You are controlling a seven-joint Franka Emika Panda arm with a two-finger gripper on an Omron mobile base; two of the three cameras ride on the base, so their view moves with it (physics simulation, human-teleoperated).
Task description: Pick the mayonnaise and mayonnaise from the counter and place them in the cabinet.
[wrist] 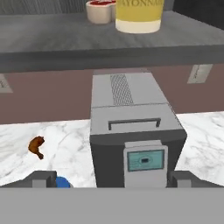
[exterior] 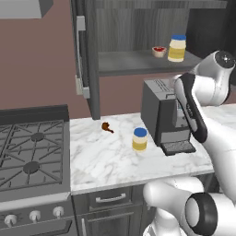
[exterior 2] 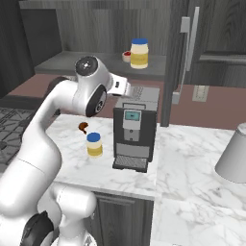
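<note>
Jar on shelf: one mayonnaise jar (exterior: 177, 48) stands upright on the grey shelf (exterior: 124, 61) of the open cabinet (exterior: 138, 23), just beside a small white bowl (exterior: 159, 51) with red filling.
Jar on surface: the second mayonnaise jar (exterior: 139, 139) stands upright on the marble surface (exterior: 101, 156) – left of the coffee machine (exterior: 161, 115), near it but apart.
Brown scrap: a small brown item (exterior: 107, 127) lies behind that jar.
Jaws: set wide, empty, their tips (wrist: 43, 179) at either side of the coffee machine – seen in the hand view.
Stove: a gas stove (exterior: 30, 152) adjoins the surface on the left.
</note>
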